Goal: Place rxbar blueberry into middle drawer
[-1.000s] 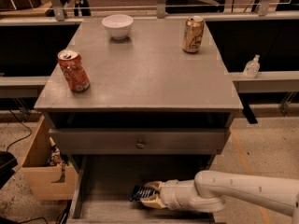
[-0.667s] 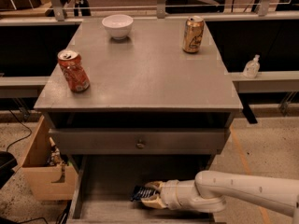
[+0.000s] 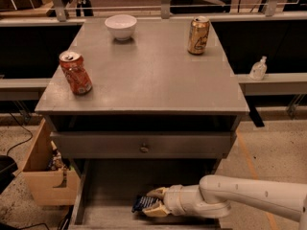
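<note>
The rxbar blueberry (image 3: 142, 203), a small dark navy-blue bar, is inside the open middle drawer (image 3: 110, 188), low over its grey floor near the front. My gripper (image 3: 154, 201) reaches in from the right on a white arm (image 3: 240, 198). Its pale fingers (image 3: 157, 192) are open around the bar's right end, one finger above and one below. I cannot tell whether the bar touches the floor.
Above the open drawer is a shut grey drawer front with a round knob (image 3: 144, 148). On the cabinet top stand a red soda can (image 3: 75, 73), a gold can (image 3: 198, 35) and a white bowl (image 3: 121, 26). A cardboard box (image 3: 45, 174) sits left on the floor.
</note>
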`<act>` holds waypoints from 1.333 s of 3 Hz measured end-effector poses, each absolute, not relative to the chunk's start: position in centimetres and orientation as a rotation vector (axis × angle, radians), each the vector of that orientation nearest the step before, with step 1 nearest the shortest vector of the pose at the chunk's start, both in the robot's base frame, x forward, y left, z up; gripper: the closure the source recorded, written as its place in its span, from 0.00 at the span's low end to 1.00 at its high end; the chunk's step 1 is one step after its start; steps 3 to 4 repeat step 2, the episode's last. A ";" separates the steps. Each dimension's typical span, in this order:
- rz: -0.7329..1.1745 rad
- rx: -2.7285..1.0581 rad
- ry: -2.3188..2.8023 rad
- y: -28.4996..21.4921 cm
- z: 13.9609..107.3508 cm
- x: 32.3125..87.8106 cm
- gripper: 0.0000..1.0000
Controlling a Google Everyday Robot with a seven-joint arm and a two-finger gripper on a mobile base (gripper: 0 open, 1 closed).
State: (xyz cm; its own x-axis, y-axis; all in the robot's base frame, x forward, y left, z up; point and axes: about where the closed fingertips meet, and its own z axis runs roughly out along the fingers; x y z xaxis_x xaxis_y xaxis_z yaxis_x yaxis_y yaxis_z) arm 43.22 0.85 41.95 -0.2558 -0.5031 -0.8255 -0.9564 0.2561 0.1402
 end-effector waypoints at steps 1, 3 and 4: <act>0.880 -1.327 1.869 1.0 41.9 43.2 0.06; 0.882 -1.328 1.868 1.1 41.9 43.1 0.00; 0.882 -1.328 1.868 1.1 41.9 43.1 0.00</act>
